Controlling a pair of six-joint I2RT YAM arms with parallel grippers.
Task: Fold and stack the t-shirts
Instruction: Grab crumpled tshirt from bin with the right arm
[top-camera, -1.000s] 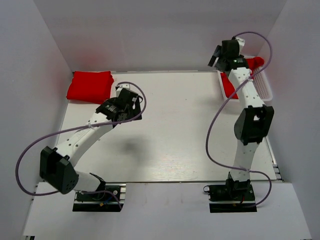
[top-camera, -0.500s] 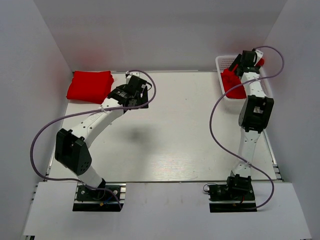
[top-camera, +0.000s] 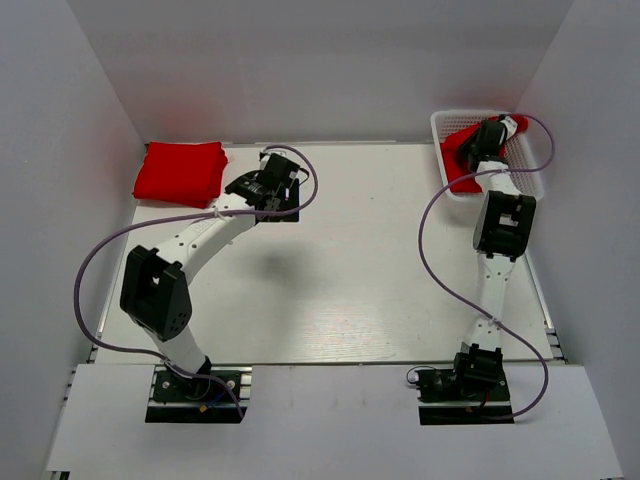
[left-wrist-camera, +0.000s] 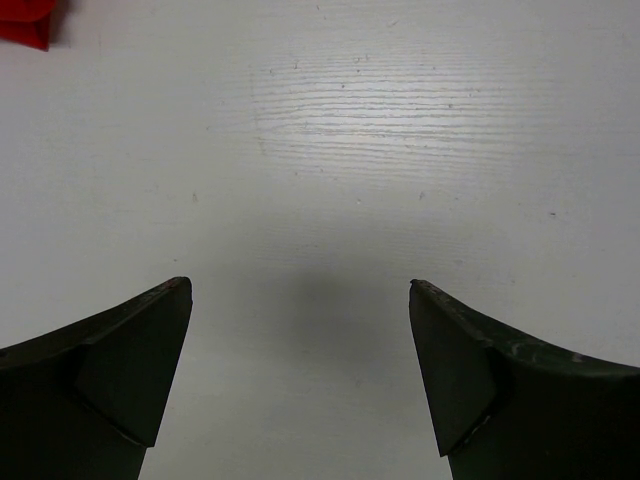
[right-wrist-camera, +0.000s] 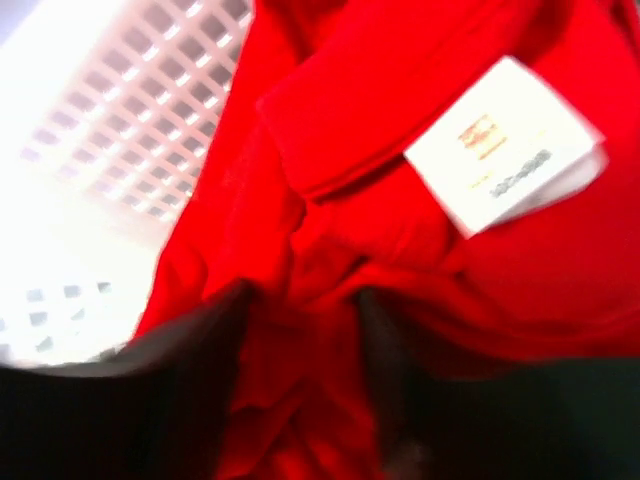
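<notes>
A folded red t-shirt (top-camera: 180, 172) lies at the back left of the table; its corner (left-wrist-camera: 25, 20) shows in the left wrist view. Another red t-shirt (top-camera: 458, 168) lies crumpled in the white mesh basket (top-camera: 525, 170) at the back right, its white neck label (right-wrist-camera: 505, 145) turned up. My right gripper (top-camera: 480, 143) is down in the basket. In its wrist view the right gripper (right-wrist-camera: 305, 340) is closing on a raised fold of that t-shirt (right-wrist-camera: 330, 150). My left gripper (top-camera: 280, 198) hangs over bare table right of the folded shirt, open (left-wrist-camera: 300, 290) with nothing between its fingers.
White walls close in the table on three sides. The basket's mesh wall (right-wrist-camera: 150, 100) stands close on the left of the right gripper. Bare table top (top-camera: 350, 260) runs between the two arms.
My right arm reached from above the basket down into it, and its jaws are closing on red cloth. My left arm stretched further toward the back of the table, still open.
</notes>
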